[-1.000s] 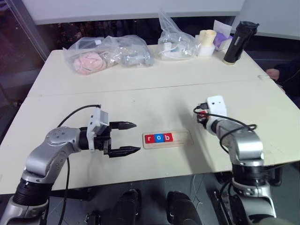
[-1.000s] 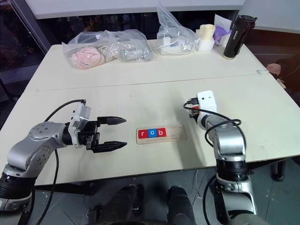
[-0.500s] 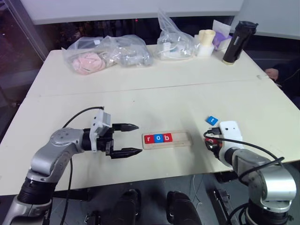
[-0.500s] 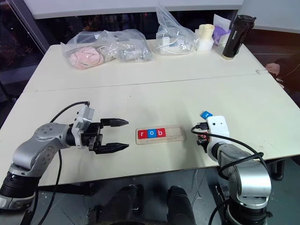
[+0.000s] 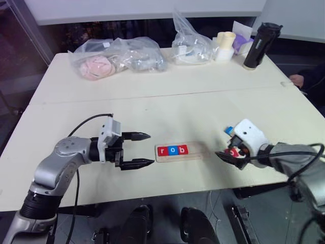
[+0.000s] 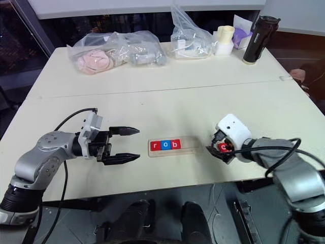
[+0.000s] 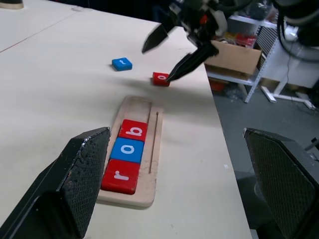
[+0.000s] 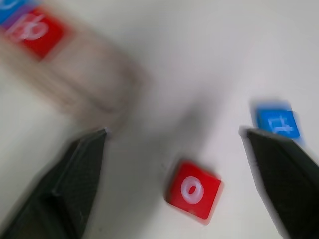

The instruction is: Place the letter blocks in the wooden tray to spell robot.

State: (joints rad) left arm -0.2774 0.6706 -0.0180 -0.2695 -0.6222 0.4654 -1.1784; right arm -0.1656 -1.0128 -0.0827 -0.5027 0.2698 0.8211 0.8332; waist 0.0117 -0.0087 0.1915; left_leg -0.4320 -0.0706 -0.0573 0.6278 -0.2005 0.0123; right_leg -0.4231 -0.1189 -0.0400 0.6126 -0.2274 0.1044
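Long pale-wood tray (image 5: 181, 151) held red r, blue o, red b | red o tile (image 8: 193, 189) and blue t tile (image 7: 121, 63) lay loose beside it | right gripper (image 7: 172, 55) spread over red o | left gripper (image 5: 144, 150) spread, empty

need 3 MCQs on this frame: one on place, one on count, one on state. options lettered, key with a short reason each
1. Where is the red o block that is not yet placed?
A. In the wooden tray
B. On the table, between the open fingers of the right hand
C. Held in the left hand

2. How many letter blocks sit in the wooden tray?
A. Two
B. Three
C. Five

3. What state is the right hand in?
A. Open
B. Shut on the blue t block
C. Shut on nothing

Key: 1 B, the right wrist view shows it flat on the table between the two fingers. 2 B, the left wrist view shows r, o, b in the tray. 3 A, its fingers stand spread, with the blue t block loose on the table.
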